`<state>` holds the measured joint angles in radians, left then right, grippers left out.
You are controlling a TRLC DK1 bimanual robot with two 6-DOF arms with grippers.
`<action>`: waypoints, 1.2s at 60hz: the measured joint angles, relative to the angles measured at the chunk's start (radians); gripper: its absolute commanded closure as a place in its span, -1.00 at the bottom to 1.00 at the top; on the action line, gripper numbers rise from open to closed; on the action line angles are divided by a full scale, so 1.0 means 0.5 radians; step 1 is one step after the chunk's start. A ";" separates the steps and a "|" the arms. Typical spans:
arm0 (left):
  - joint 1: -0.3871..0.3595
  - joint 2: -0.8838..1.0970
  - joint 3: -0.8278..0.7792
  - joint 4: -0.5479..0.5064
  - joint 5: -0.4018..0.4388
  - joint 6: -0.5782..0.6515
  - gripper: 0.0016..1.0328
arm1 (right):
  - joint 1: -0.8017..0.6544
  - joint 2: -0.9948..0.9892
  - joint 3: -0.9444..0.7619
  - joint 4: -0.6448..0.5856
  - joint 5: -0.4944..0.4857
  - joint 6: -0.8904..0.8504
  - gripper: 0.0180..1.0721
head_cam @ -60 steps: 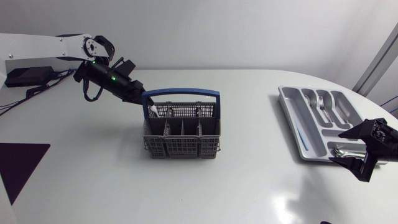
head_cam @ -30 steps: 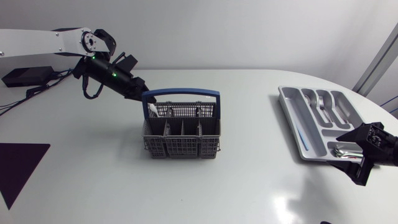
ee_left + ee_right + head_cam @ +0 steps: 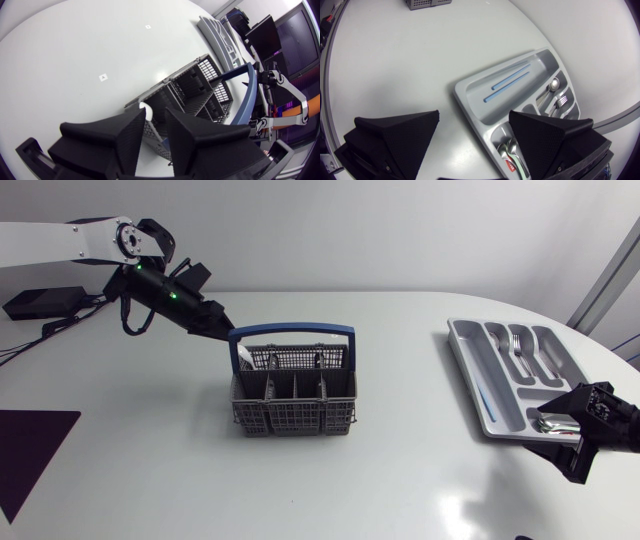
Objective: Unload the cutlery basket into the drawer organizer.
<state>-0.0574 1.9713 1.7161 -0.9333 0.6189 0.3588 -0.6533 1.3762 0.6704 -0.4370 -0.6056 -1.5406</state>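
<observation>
Now, left end effector slightly open just short of white handle in cutlery basket, right end effector released over organizer.

Left arm extended, right pincer wide.

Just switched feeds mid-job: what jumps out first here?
The grey basket with the blue handle stands mid-table, the left claw at its back corner with a white handle just beyond its fingertips. On the right, the open right claw hangs over the near end of the tray, which holds cutlery.
</observation>
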 measured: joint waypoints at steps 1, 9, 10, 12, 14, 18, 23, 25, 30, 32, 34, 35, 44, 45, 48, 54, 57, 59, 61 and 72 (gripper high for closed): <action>0.007 0.000 0.000 0.000 -0.010 -0.001 0.34 | 0.000 0.000 -0.003 0.001 0.000 0.001 -0.91; 0.019 0.000 0.000 0.001 -0.069 -0.001 0.27 | 0.015 -0.001 -0.010 0.001 0.001 0.001 -0.91; 0.019 0.000 0.000 0.001 -0.074 -0.001 0.25 | 0.021 -0.002 -0.010 0.001 0.002 0.001 -0.91; 0.019 0.000 0.000 0.001 -0.083 -0.001 0.23 | 0.022 -0.004 -0.010 0.001 0.002 0.001 -0.91; 0.019 0.000 0.000 0.001 -0.089 -0.001 0.23 | 0.022 -0.006 -0.010 0.001 0.002 0.001 -0.91; 0.019 0.001 0.000 0.002 -0.097 -0.001 0.23 | 0.022 -0.011 -0.013 0.002 0.008 0.001 -0.91; 0.018 0.001 0.000 0.006 -0.098 -0.002 0.23 | 0.027 -0.027 -0.034 0.001 0.015 0.001 -0.91; 0.016 0.005 0.001 0.008 -0.105 -0.005 0.23 | 0.036 -0.036 -0.045 0.000 0.016 0.001 -0.91; 0.008 0.021 0.001 0.011 -0.111 -0.009 0.23 | 0.063 -0.056 -0.055 0.000 0.035 0.002 -0.91; 0.002 0.030 0.001 0.016 -0.112 -0.010 0.23 | 0.076 -0.072 -0.061 0.001 0.047 0.005 -0.91; -0.002 0.040 0.001 0.021 -0.112 -0.010 0.23 | 0.089 -0.087 -0.063 -0.001 0.055 0.016 -0.91; -0.006 0.044 0.001 0.021 -0.113 -0.015 0.23 | 0.093 -0.093 -0.063 -0.002 0.056 0.018 -0.91; -0.019 0.054 0.001 0.026 -0.112 -0.023 0.23 | 0.157 -0.166 -0.064 -0.001 0.085 0.072 -0.91; -0.019 0.054 0.001 0.030 -0.112 -0.023 0.23 | 0.164 -0.171 -0.065 -0.001 0.091 0.077 -0.91; -0.024 0.055 0.001 0.042 -0.112 -0.023 0.23 | 0.182 -0.183 -0.066 0.000 0.107 0.092 -0.91; -0.035 0.066 0.002 0.052 -0.112 -0.024 0.24 | 0.221 -0.202 -0.079 -0.001 0.122 0.114 -0.91; -0.040 0.076 0.002 0.052 -0.112 -0.023 0.24 | 0.236 -0.207 -0.085 -0.001 0.134 0.118 -0.91; -0.045 0.081 0.002 0.052 -0.112 -0.023 0.24 | 0.245 -0.208 -0.088 -0.001 0.140 0.124 -0.91; -0.050 0.089 0.002 0.052 -0.112 -0.023 0.24 | 0.247 -0.208 -0.089 -0.001 0.143 0.131 -0.91; -0.077 0.095 0.002 0.052 -0.112 -0.023 0.35 | 0.270 -0.214 -0.089 -0.001 0.158 0.152 -0.91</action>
<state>-0.0959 2.0190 1.7168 -0.9073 0.5629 0.3473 -0.5182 1.2694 0.6262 -0.4374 -0.5266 -1.4647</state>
